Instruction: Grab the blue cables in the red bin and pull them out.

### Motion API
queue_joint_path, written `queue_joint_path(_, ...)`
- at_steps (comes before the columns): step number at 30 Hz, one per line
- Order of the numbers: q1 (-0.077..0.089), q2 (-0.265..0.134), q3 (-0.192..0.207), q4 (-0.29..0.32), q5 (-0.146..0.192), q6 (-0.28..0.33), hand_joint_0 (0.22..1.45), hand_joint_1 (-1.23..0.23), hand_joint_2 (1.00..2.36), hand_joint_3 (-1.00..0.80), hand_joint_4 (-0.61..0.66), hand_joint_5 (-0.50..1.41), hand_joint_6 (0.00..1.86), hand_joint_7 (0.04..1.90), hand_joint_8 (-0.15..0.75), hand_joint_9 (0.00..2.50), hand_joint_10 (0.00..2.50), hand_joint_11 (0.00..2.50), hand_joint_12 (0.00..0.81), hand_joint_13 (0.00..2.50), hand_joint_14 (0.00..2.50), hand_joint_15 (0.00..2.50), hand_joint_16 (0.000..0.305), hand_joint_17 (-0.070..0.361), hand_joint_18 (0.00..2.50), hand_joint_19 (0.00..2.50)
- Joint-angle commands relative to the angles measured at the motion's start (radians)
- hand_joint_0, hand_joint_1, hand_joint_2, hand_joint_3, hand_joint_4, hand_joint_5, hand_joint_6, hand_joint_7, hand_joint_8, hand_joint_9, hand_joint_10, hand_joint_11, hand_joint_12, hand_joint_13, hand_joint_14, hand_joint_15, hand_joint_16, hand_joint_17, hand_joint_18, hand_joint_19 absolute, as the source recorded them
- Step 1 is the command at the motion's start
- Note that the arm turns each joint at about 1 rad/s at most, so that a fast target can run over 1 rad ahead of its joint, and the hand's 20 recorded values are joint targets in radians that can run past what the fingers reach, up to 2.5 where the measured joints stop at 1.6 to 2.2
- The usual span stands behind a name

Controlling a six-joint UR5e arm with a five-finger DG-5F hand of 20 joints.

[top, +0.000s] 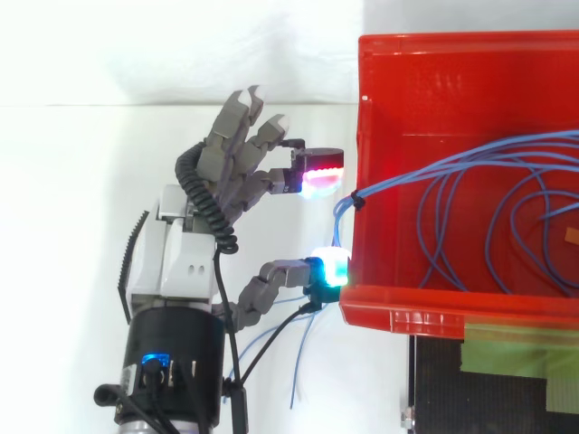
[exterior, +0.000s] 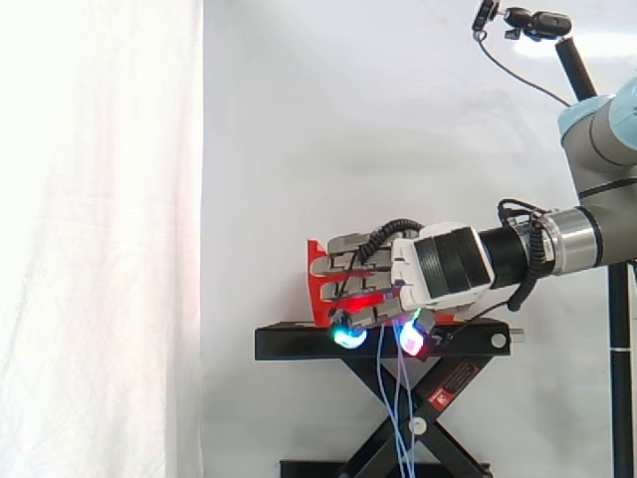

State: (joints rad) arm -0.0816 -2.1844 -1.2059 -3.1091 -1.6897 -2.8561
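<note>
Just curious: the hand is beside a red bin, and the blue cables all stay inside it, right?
Not quite. The hand is beside the red bin, but the blue cables do not all stay inside: some cross its wall and hang down outside, as the top view shows.

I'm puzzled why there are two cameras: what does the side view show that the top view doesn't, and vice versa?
Side view: the black stand down to its crossed legs, and how far the blue cables hang below it. Top view: the inside of the red bin, where the cables lie in loops, gathered by a black tie at the rim. Both: the open hand at the bin, the cables dropping between its glowing fingertips.
</note>
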Motion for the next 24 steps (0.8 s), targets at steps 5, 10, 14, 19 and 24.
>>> queue_joint_path(5, -0.003, 0.000, -0.001, -0.006, -0.001, -0.001, 0.76, -1.07, 1.00, -1.00, 0.13, 0.79, 0.00, 0.75, 0.251, 0.54, 0.01, 0.20, 0.360, 0.33, 0.01, 0.17, 0.054, 0.122, 0.26, 0.25)
queue_joint_path(10, -0.007, 0.000, 0.000, -0.006, -0.001, -0.001, 0.78, -1.07, 1.00, -1.00, 0.14, 0.87, 0.05, 0.83, 0.252, 0.58, 0.01, 0.23, 0.354, 0.37, 0.01, 0.17, 0.053, 0.119, 0.30, 0.26)
queue_joint_path(14, -0.009, 0.000, 0.000, -0.002, -0.001, -0.001, 0.79, -1.07, 1.00, -1.00, 0.13, 0.92, 0.06, 0.85, 0.253, 0.61, 0.01, 0.24, 0.350, 0.40, 0.01, 0.19, 0.051, 0.115, 0.34, 0.28)
queue_joint_path(19, -0.010, 0.000, -0.001, -0.003, -0.001, -0.001, 0.79, -1.07, 1.00, -1.00, 0.13, 0.95, 0.08, 0.85, 0.255, 0.64, 0.01, 0.26, 0.349, 0.41, 0.01, 0.19, 0.051, 0.114, 0.36, 0.28)
queue_joint_path(24, -0.010, 0.000, -0.001, -0.006, -0.001, -0.001, 0.80, -1.07, 1.00, -1.00, 0.14, 0.99, 0.11, 0.87, 0.254, 0.67, 0.01, 0.26, 0.349, 0.43, 0.01, 0.19, 0.050, 0.113, 0.38, 0.30)
